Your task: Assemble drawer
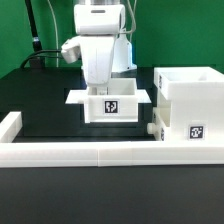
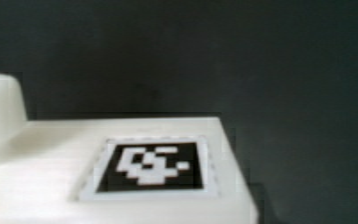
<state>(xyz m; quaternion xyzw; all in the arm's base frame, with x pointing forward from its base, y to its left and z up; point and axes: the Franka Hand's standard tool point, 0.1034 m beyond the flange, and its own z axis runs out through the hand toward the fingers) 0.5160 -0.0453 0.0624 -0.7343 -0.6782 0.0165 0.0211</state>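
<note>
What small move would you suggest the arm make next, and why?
Probably carry the small tagged box toward the larger case, as it is gripped already. The tool is down at the box's open top, its fingertips hidden, and the box is beside the larger case, not in it, so it still has to be brought over.

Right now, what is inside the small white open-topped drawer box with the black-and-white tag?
The white robot arm hangs over the opening of the small white drawer box, between its side walls. Its front panel hides the floor, the fingers and anything held.
</note>
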